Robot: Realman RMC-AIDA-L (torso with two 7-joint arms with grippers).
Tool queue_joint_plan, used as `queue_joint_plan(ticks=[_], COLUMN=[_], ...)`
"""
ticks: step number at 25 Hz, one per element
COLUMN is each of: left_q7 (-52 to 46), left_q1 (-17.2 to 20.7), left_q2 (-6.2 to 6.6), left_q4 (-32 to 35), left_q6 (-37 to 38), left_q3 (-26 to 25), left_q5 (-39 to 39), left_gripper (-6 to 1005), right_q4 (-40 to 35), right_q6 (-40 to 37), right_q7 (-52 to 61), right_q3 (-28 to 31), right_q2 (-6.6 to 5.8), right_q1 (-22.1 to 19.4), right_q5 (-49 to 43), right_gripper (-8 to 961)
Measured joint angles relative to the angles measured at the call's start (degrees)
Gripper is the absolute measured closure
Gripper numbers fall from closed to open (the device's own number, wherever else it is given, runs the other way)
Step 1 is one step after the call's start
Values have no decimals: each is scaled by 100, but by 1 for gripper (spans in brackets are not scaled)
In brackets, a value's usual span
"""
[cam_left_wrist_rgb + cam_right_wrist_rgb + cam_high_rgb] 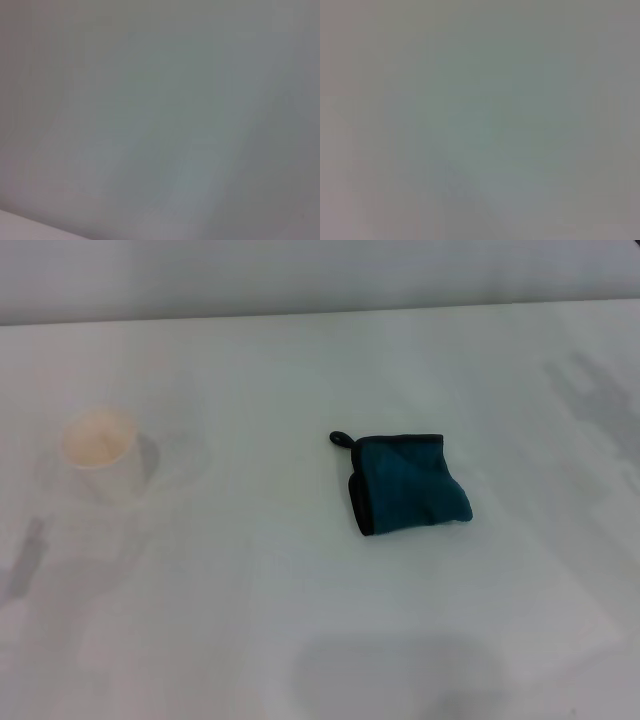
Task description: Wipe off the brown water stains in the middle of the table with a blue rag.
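Observation:
The blue rag (408, 484) lies folded on the white table (300, 620) a little right of the middle, with its black loop at the far left corner. No brown water stains show on the tabletop in the head view. Neither gripper is in the head view. The two wrist views show only a plain grey-white surface.
A white paper cup (102, 453) with a tan inside stands upright at the left of the table. The table's far edge (320, 312) meets a grey wall at the back.

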Motion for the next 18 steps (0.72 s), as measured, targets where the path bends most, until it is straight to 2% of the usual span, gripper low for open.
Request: queue_joint_plan(ticks=[6,9,12,18], left_q7=[0,0,0,-15], left_q1=[-66,-99,-132,-159], left_q2=[0,0,-6,-16], left_q4=[-7,-20,-25,-53], left_q6=[72,85,90,102], left_q3=[-9,-9,-8,-9], left_q5=[-71,-151,-234,-397], left_gripper=[112,112,111,111], right_q4=[958,1421,1639,1658], right_q6=[492,885,1066,1127], right_q7=[-4219,-5695,-6300,-6312], right_q3=[212,218,224,229], right_q2=[20,41,55,60], right_q1=[58,220,320,354], right_q5=[744,1264,1542,1586], right_gripper=[138,138,138,138])
